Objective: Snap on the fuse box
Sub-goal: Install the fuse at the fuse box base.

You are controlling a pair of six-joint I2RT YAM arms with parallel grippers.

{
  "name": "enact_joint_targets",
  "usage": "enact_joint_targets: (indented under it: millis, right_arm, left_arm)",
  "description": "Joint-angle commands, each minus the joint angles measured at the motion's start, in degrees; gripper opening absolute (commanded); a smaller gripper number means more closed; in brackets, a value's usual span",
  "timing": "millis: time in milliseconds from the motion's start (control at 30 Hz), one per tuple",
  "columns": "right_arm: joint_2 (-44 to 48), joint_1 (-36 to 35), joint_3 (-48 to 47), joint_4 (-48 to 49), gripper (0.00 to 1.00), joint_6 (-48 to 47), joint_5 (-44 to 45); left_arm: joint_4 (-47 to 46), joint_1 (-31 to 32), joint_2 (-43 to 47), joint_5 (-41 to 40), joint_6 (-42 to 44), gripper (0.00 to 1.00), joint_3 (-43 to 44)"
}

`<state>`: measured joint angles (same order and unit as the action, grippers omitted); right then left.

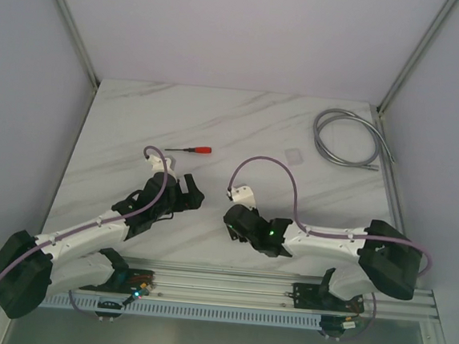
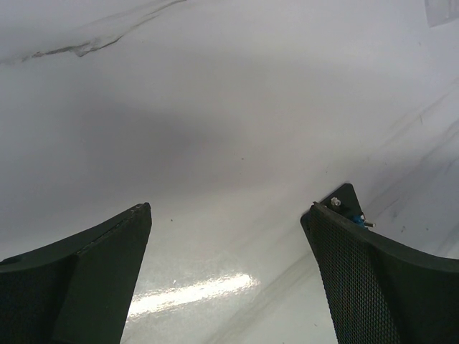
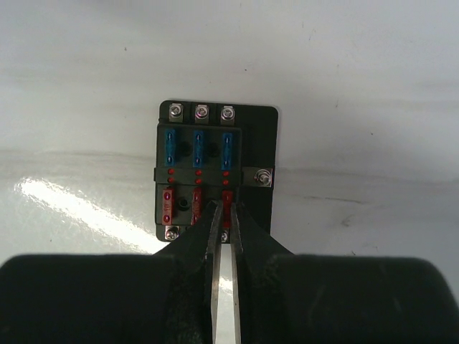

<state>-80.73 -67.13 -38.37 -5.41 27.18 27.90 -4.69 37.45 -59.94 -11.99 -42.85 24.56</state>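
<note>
Flat on the table (image 3: 373,79), at twelve o'clock of the right jaws, lies the fuse box (image 3: 215,168) — blue fuses (image 3: 199,145) in its far row, red in its near row. Those jaws are drawn almost together, tips at one red fuse (image 3: 228,198); whether they pinch it I cannot tell. Left jaws gape wide over the table. Seating fuses seems the step in hand — next, the clear lid (image 1: 293,156), well off at one o'clock, wants fetching and squaring.

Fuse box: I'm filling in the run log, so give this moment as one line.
fuse box uncovered | right gripper jaws nearly closed at its red fuses | left gripper jaws open, holding nothing
</note>
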Motion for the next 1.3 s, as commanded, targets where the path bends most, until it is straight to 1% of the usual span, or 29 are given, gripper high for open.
enact_joint_targets:
  millis: [0, 300, 567, 867, 1033, 1200, 1233, 1267]
  right_arm:
    - [-2.9, -0.5, -2.1, -2.7, 0.00, -0.5, -0.4]
    - [-7.1, -0.6, -3.3, -6.5, 0.00, -0.5, -3.4]
    - [-16.0, -0.3, -6.6, -11.7, 0.00, 0.8, -4.5]
    - [-21.6, 1.0, -9.5, -16.7, 0.00, 2.0, -5.6]
    - [-21.1, 1.0, -10.5, -18.0, 0.00, 2.1, -5.5]
    - [-17.1, 1.0, -11.4, -18.2, 0.00, 2.6, -3.6]
    - [-16.2, 1.0, -11.6, -18.1, 0.01, 2.6, -3.1]
    - [-15.4, 1.1, -12.0, -18.1, 0.04, 2.7, -2.8]
  left_arm:
    - [-0.6, -0.2, -0.1, 0.8, -0.4, 1.00, -0.2]
    - [-0.8, -0.3, -0.2, 0.7, -0.4, 1.00, -0.3]
    - [-0.8, -0.4, 0.3, 0.2, -0.6, 1.00, -0.8]
    - [-0.2, -1.9, 2.2, -0.6, -2.1, 1.00, -2.8]
    - [-0.1, -2.7, 2.9, -0.2, -2.4, 1.00, -3.4]
    - [-0.1, -2.8, 3.1, 0.5, -2.0, 1.00, -3.4]
    - [-0.1, -2.9, 3.1, 0.6, -1.9, 1.00, -3.3]
    - [-0.1, -2.8, 3.2, 0.6, -1.7, 1.00, -3.4]
